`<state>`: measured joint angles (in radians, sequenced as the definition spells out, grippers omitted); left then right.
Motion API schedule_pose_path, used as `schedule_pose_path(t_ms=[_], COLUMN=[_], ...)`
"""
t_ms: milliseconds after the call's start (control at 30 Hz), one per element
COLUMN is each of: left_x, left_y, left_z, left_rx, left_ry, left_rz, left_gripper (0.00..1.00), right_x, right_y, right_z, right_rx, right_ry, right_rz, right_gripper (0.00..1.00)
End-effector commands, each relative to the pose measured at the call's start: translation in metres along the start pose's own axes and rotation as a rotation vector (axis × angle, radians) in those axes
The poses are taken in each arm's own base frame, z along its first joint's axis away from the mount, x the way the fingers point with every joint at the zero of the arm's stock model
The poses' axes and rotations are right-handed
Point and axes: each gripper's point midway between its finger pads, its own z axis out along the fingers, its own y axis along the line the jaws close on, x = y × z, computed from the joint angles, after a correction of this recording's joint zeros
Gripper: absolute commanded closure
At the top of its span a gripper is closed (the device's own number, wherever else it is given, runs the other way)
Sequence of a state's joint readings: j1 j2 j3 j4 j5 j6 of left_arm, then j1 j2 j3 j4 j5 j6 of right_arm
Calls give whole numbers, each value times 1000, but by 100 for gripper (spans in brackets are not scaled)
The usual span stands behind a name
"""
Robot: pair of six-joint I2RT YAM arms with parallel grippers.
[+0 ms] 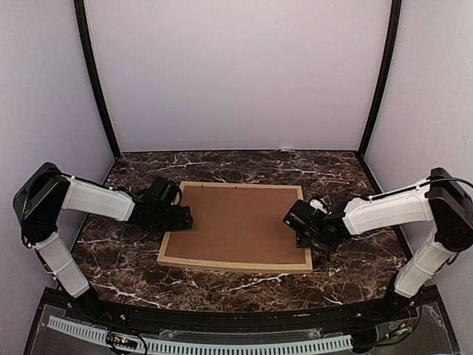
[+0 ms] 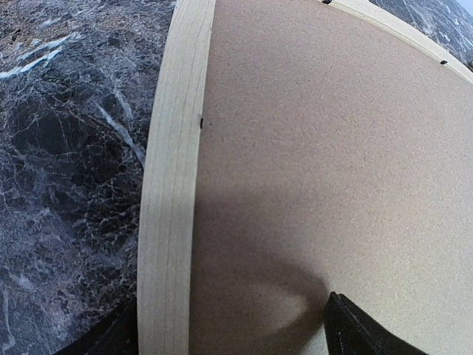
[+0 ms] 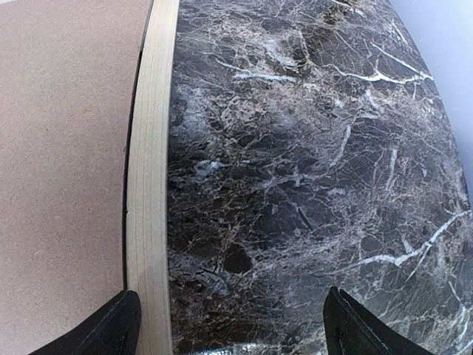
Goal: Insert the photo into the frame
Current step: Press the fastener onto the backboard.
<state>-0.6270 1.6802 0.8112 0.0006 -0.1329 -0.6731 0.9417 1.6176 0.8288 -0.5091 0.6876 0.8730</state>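
Tabletop (image 1: 244, 164) dark veined marble, walled by pale panels at back and both sides. Frame (image 1: 235, 264) lies flat mid-tabletop, light wood, slightly skewed, brown backing board (image 1: 236, 222) filling it inside the rails. Bare marble strip shows on all four sides of the frame; side strips are wider but each has an arm reaching across it. Left hand (image 1: 185, 217) sits at the frame's left rail, jaws spread wide; wrist view shows one finger over the board, the other over the marble, with the rail between them. Right hand (image 1: 294, 217) sits at the right rail, also spread wide, one finger at the board's edge and one out over marble. Neither grips anything. Contact with rail or board: cannot tell. Small dark notches (image 2: 202, 123) along the rail's inner edge.
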Motion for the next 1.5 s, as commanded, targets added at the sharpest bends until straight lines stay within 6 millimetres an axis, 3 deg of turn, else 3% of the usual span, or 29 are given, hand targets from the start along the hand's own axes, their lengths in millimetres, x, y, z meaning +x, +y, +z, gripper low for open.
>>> schedule_pose_path(t_ms=[0,233,567,900,1167,1467], left_x=[99,97,92,86,74,47], left_y=[-90,-82,-80,-78,-69,-48], left_z=[-19,-22,-26,-25,-26,-27], left_rx=[373,326,319,308,289,261], left_ry=[368,358,337,323,296,250], left_rz=[108,93,92,91,82,50], left_gripper=[14,14,13,12,10,8], right_x=[68,19,-22,-51,-57,-61], right_y=[88,54,18,-15,-32,-38], right_z=[-3,-12,-7,6,20,8], right_rx=[-493,-538,-533,-429,-330,-343], right_ry=[316,235,167,112,112,80], right_rz=[-4,93,174,191,140,130], right_gripper=[11,11,11,10,6,6])
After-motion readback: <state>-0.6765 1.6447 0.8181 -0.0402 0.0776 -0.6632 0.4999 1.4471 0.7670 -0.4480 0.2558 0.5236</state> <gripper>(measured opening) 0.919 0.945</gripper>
